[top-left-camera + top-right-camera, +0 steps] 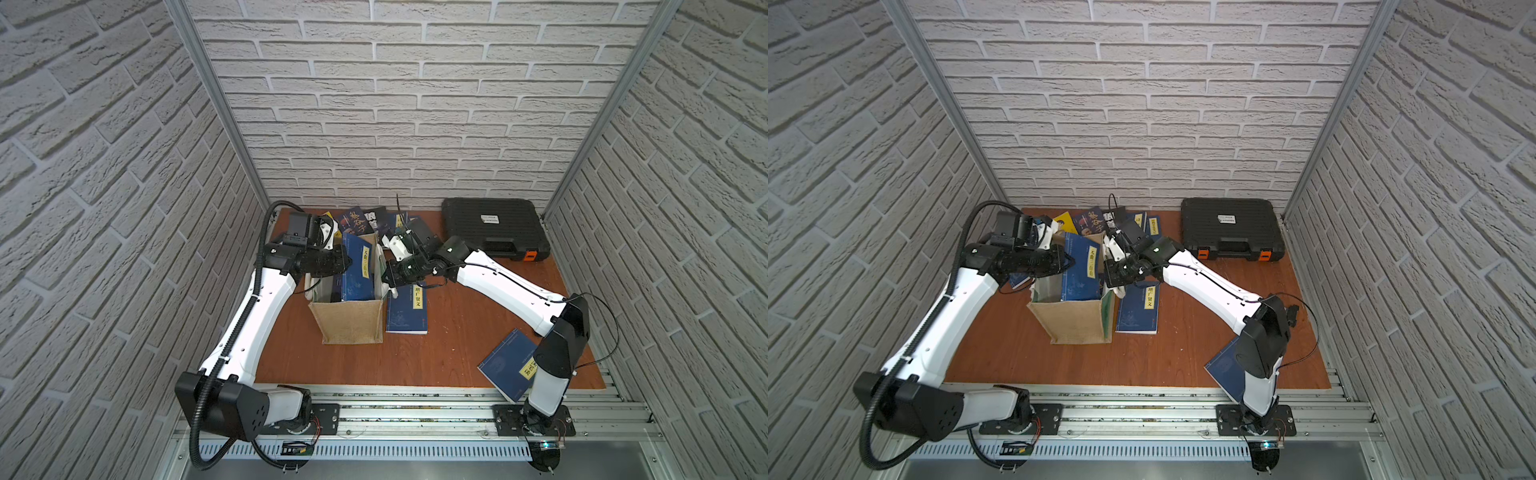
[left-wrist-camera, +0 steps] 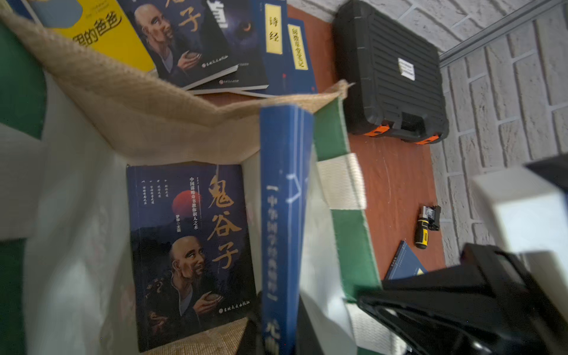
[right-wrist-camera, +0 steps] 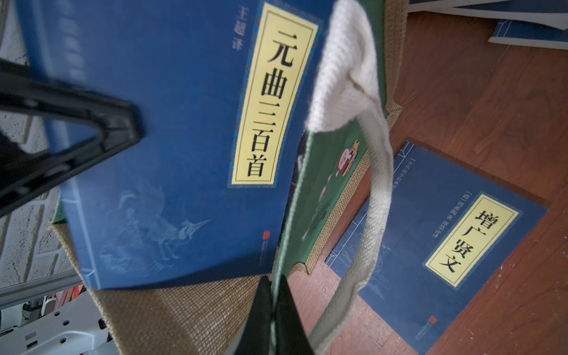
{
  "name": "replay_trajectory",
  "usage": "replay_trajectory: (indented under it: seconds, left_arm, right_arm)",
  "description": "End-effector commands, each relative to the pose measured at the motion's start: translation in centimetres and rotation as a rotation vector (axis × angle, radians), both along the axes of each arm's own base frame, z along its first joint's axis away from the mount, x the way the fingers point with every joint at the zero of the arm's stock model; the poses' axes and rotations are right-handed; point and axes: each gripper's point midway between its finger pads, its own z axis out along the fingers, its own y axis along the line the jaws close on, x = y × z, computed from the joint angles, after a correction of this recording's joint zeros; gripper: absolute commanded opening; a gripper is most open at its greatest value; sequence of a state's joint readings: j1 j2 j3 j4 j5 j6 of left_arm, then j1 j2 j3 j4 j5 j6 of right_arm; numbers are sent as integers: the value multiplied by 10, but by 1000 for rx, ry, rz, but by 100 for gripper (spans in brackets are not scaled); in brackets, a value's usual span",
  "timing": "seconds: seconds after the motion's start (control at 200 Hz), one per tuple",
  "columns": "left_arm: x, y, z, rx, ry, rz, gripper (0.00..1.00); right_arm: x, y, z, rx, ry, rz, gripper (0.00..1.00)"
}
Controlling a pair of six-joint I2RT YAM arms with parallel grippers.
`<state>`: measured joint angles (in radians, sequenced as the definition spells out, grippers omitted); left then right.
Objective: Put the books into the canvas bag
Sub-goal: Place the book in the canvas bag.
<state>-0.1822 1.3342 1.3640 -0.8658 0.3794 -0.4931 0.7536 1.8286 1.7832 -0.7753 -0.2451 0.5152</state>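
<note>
The canvas bag [image 1: 349, 320] [image 1: 1071, 320] stands open on the left part of the table. A navy book with a yellow label [image 1: 357, 270] [image 3: 169, 123] stands upright inside it, along the right wall. My left gripper [image 1: 334, 264] [image 2: 278, 335] is shut on that book's spine [image 2: 281, 199]. My right gripper [image 1: 388, 278] [image 3: 272, 307] is shut on the green rim of the bag's right side, beside the white handle [image 3: 365, 215]. A dark gold-lettered book [image 2: 190, 246] lies on the bag's floor.
More books lie in a pile behind the bag [image 1: 365, 222] [image 2: 190, 40]. One navy book lies flat right of the bag [image 1: 407, 309] [image 3: 445, 239], another [image 1: 505, 365] at the front right under the right arm. A black case with orange latches [image 1: 494, 232] stands at the back right.
</note>
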Motion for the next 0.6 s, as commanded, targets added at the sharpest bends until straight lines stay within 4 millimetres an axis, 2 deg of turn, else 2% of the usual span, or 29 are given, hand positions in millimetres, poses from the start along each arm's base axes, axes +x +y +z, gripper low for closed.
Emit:
replay_trajectory:
  seconds: [0.0,0.185,0.375,0.595]
  left_arm:
    - [8,1,-11,-43,21,-13,0]
    - [22,-9,-36,-82,65,-56,0]
    - [29,-13,-75,-74,141,-81,0]
    - [29,9,-115,60,233,-50,2]
  right_arm:
    - [5,1,18,33,-54,15,6]
    - [4,2,14,33,-39,15,6]
    - [6,3,10,24,-31,13,6]
    - [5,2,5,16,-14,6,6]
